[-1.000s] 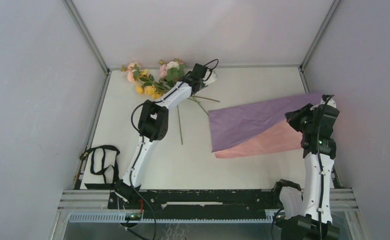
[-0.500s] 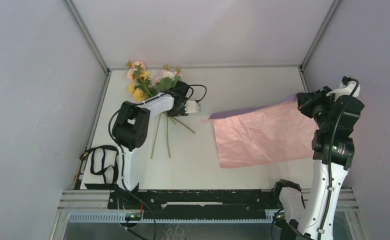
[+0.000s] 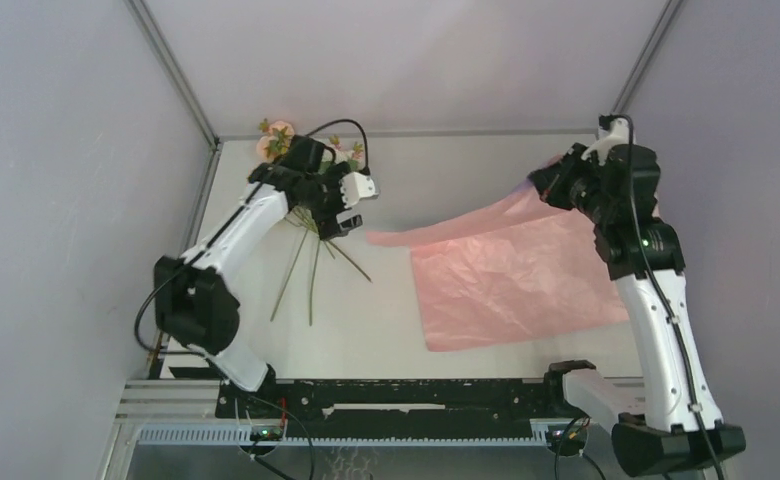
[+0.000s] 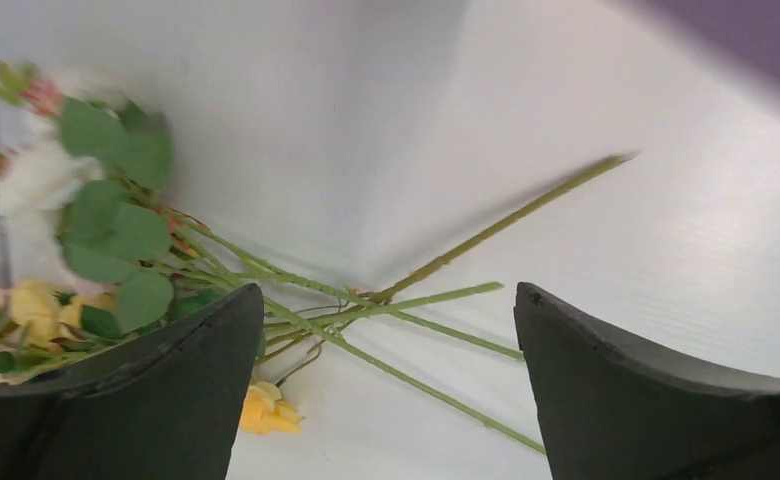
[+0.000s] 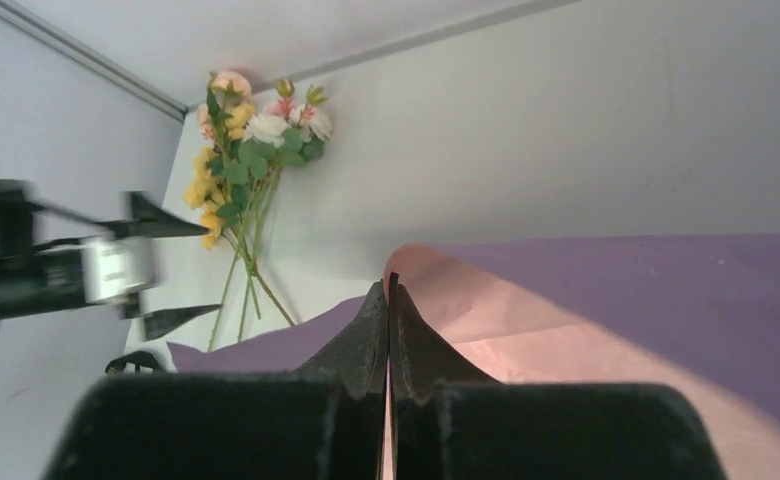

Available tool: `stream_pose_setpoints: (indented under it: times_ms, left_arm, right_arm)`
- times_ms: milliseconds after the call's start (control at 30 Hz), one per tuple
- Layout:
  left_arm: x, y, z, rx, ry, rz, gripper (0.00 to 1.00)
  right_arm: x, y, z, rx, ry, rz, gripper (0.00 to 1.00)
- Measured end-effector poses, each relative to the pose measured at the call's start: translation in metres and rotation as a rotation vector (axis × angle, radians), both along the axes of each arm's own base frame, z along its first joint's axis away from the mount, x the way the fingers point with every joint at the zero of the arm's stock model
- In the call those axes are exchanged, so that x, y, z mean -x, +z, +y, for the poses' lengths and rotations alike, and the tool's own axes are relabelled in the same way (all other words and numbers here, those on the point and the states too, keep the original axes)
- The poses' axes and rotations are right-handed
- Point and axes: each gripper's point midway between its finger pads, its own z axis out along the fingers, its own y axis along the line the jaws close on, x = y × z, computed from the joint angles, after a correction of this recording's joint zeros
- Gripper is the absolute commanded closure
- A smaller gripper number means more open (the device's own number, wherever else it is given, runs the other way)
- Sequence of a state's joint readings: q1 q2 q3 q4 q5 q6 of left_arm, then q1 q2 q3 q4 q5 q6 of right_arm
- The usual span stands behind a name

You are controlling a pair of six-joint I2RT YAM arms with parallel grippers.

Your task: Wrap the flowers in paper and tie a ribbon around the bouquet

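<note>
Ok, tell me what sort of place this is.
Likely a robotics lab test cell, not a florist's: plain grey panel walls on aluminium framing, and two robot arms bolted along a white table.

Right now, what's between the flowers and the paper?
Only bare table between the flowers and the paper; clearest in the top view.

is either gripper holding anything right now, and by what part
The right gripper is shut on the paper, pinching its raised far edge. The left gripper is open above the flowers, holding nothing.
</note>
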State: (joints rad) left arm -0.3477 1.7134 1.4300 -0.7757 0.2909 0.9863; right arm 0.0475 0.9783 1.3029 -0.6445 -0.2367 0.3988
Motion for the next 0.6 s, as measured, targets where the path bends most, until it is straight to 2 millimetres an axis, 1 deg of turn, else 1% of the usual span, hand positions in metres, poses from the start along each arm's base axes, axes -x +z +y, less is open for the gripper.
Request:
stream_pose_setpoints:
  times_ms: [133,200,233,300,333,400,433,467,533,567,600]
  left_arm:
    - [0.036,0.083,-0.016,0.223,-0.066,-0.049,0.00]
    - [0.051,0.121,-0.019,0.325,-0.070,-0.069,0.00]
    - [0.056,0.145,-0.021,0.390,-0.066,-0.084,0.00]
    - [0.065,0.174,-0.025,0.471,-0.059,-0.097,0.00]
    - [0.071,0.181,-0.029,0.496,-0.061,-0.093,0.00]
    - [0.090,0.184,-0.044,0.515,-0.087,-0.057,0.00]
    - [0.100,0.181,-0.054,0.515,-0.109,-0.034,0.00]
    - [0.114,0.175,-0.067,0.511,-0.140,0.008,0.00]
    - [0.132,0.165,-0.083,0.496,-0.174,0.066,0.00]
    - [0.137,0.160,-0.090,0.485,-0.183,0.087,0.00]
    - [0.138,0.157,-0.092,0.475,-0.175,0.095,0.00]
  right_arm:
    - [-0.021,-0.020,0.017,0.024,0.014,0.068,1.00]
    - [-0.032,-0.030,0.024,0.036,0.014,0.092,1.00]
    - [-0.037,-0.034,0.027,0.041,0.012,0.105,1.00]
    - [-0.046,-0.042,0.033,0.050,0.012,0.127,1.00]
    - [-0.050,-0.044,0.037,0.055,0.013,0.133,1.00]
    - [-0.060,-0.044,0.045,0.065,0.015,0.140,1.00]
    - [-0.065,-0.044,0.048,0.069,0.018,0.139,1.00]
    - [-0.070,-0.043,0.053,0.073,0.023,0.140,1.00]
    - [-0.075,-0.041,0.060,0.078,0.032,0.140,1.00]
    - [-0.076,-0.041,0.063,0.080,0.035,0.138,1.00]
    - [-0.077,-0.040,0.066,0.082,0.042,0.137,1.00]
